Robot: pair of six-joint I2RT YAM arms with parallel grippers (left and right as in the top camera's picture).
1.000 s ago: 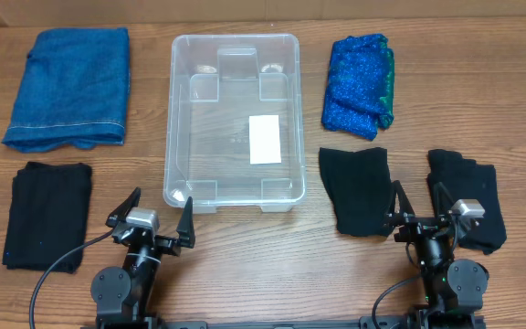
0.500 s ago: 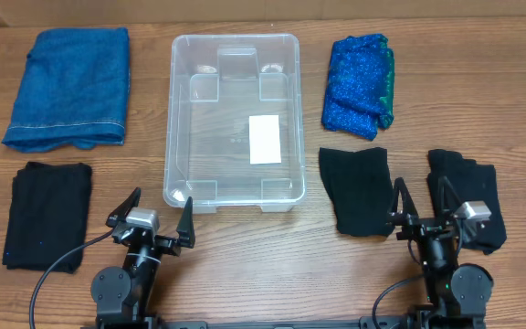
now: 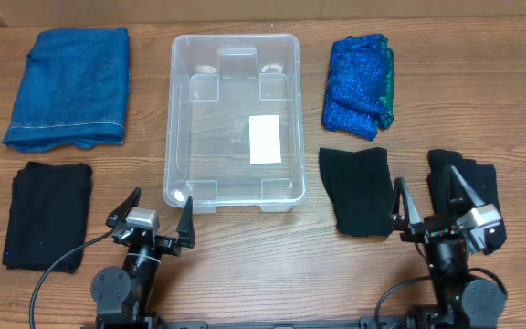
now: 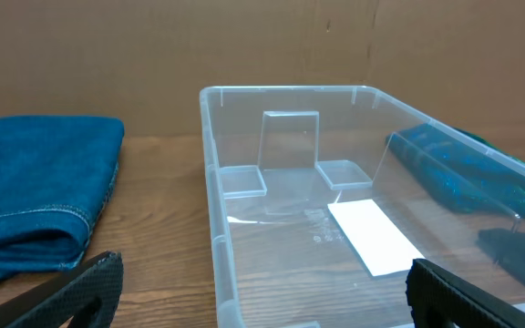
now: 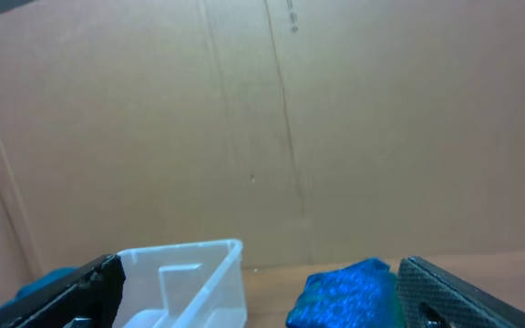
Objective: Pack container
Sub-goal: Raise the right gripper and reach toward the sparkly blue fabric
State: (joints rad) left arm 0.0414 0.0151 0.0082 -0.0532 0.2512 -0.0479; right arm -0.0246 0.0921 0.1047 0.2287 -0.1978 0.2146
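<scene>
The table (image 3: 245,265) is lit brightly and evenly from above, so that only short, soft shadows are cast beneath the arms. Small white glints are seen on the container (image 3: 173,110), and hardly any detail is resolved in the black cloth (image 3: 47,213) at far left. The left gripper (image 4: 262,273) is rendered dark and soft-edged, and the right wrist view is slightly hazy.

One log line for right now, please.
container empty | left gripper open, holding nothing | right gripper open, holding nothing | folded cloths all outside container, on table
</scene>
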